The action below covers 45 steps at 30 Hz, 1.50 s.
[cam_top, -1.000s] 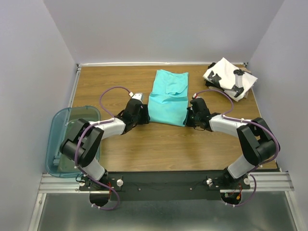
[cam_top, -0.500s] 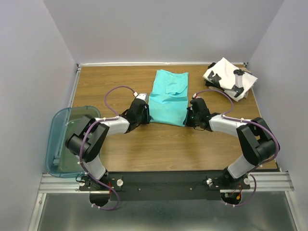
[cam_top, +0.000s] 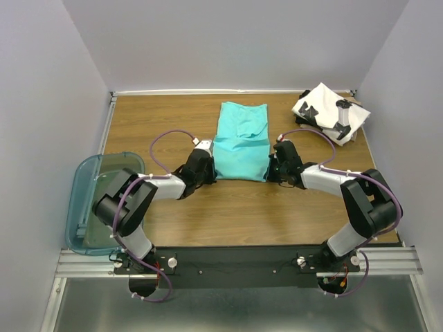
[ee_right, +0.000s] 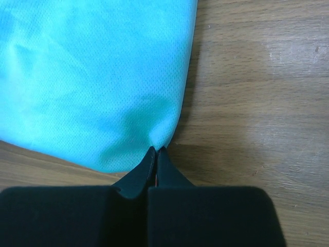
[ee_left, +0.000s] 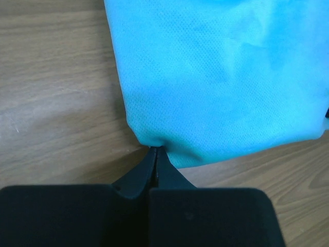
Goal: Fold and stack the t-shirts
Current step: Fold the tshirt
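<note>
The teal t-shirt (cam_top: 240,142) lies as a long folded strip in the middle of the table, running away from me. My left gripper (cam_top: 209,168) is shut on its near left corner (ee_left: 154,143). My right gripper (cam_top: 272,168) is shut on its near right corner (ee_right: 160,144). In both wrist views the black fingertips meet with the cloth edge pinched between them. A folded white t-shirt with black blotches (cam_top: 331,111) rests at the far right corner of the table, away from both grippers.
A translucent teal plastic bin (cam_top: 97,200) hangs over the table's left edge beside the left arm. A small black and grey object (cam_top: 342,117) lies on the white shirt. Grey walls close in the table on three sides.
The left gripper slid right to the shirt's near left corner and shut on it. The right gripper tightened on the near right corner. The shirt's near edge has drawn in slightly.
</note>
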{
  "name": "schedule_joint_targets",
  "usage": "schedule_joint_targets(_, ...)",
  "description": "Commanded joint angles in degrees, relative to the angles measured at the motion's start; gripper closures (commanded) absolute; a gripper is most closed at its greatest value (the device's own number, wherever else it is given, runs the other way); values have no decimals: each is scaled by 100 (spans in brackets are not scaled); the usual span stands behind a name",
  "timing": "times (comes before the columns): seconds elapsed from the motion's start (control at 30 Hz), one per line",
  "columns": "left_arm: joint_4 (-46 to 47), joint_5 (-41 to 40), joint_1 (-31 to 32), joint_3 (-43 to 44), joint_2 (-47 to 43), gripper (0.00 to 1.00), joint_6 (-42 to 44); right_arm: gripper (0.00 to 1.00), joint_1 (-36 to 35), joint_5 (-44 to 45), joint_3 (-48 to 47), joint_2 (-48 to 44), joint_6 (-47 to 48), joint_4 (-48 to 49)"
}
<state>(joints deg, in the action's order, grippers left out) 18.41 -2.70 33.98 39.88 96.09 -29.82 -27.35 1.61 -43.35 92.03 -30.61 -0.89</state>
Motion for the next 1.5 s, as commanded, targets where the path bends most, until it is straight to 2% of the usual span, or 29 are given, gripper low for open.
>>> schedule_joint_targets(0.0, -435, 191, 100, -533, -326, 100, -94, 99, -42, 59, 186, -175, 11, -210)
schedule_joint_targets(0.33, -1014, 384, 127, -973, -2225, 100, -199, 100, -209, 269, 442, -1415, 11, -1018)
schedule_joint_targets(0.6, -2006, 323, 408, -1202, -3788, 100, -567, 100, -867, 718, 442, -2820, -287, -2037)
schedule_joint_targets(0.8, -2772, -55, 847, -1193, -4861, 100, -937, 100, -1491, 1052, 310, -3305, -612, -2741)
schedule_joint_targets(1.1, -3388, -328, 1488, -1132, -5601, 100, -1465, 100, -2370, 1702, -31, -3955, -1280, -3427)
schedule_joint_targets(1.47, -3555, -451, 1665, -1000, -6076, 100, -1658, 100, -2485, 2133, -727, -4017, -1140, -3629)
